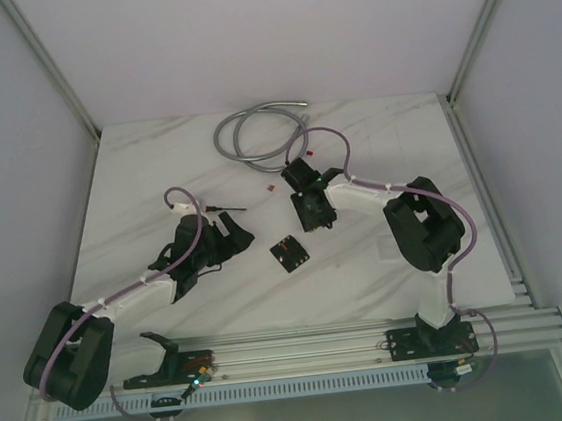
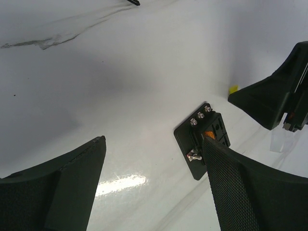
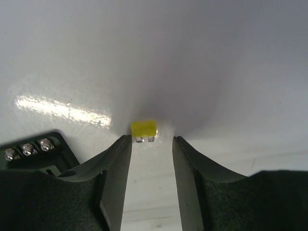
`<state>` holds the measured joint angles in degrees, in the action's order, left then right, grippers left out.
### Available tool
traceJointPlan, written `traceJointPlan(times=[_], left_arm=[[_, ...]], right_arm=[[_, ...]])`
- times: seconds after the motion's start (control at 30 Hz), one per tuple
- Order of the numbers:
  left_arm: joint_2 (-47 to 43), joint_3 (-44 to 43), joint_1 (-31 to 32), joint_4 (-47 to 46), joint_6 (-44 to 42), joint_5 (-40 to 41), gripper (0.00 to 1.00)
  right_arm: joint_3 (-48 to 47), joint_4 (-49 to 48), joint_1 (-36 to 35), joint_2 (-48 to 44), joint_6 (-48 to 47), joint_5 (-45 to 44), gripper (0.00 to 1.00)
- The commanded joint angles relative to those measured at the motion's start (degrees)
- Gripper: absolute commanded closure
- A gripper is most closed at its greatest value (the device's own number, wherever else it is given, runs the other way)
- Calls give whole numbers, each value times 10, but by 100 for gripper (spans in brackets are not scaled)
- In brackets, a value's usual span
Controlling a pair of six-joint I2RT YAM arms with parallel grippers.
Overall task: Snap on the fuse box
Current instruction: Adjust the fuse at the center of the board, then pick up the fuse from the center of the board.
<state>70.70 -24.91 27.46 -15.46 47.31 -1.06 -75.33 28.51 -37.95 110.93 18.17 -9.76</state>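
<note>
My left hand (image 2: 153, 142) is open wide and holds nothing. It hangs low on the left of the fuse box (image 2: 199, 139). Its right finger (image 2: 250, 192) hides one edge of the box, and I cannot tell if they touch. The fuse box lies flat on the tabletop (image 2: 120, 72), and no hand grips it. My right hand (image 3: 151, 139) is just beyond the fuse box, on its right. Its gap is small and it holds nothing. A little yellow fuse (image 3: 144, 129) lies right at its fingertips, not pinched.

So I think the job is under way. The box is not held down, and an orange fuse already sits in it. The yellow one is still to be pushed in.

The top view shows the whole tabletop, with a grey cable (image 1: 263, 132) coiled far behind the fuse box and a tiny red bit (image 1: 310, 154) nearer to it. The left wrist view shows three screws (image 2: 199, 115) and an orange bit (image 2: 209, 134) on the box, very small when seen from the top. Only the right wrist view shows the yellow fuse's two metal legs.
</note>
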Motion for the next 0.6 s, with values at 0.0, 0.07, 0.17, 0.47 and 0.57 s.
traceJointPlan(times=[0.0,0.07,0.17,0.47,0.57], left_arm=[[1,-9,3,-15,-13,-6,10],[0,-9,3,-13,-14,-6,9],[-1,-9,3,-11,-14,-5,9],[-2,-9,3,-5,-15,-5,9],[1,-11,3,-5,-16,-7,9]], right_arm=[[-27,62,5,5,-36,21,53],[-35,65,7,7,-42,27,52],[-51,64,13,14,-52,43,51],[-91,65,19,55,-54,71,52],[-94,74,19,59,-50,64,53]])
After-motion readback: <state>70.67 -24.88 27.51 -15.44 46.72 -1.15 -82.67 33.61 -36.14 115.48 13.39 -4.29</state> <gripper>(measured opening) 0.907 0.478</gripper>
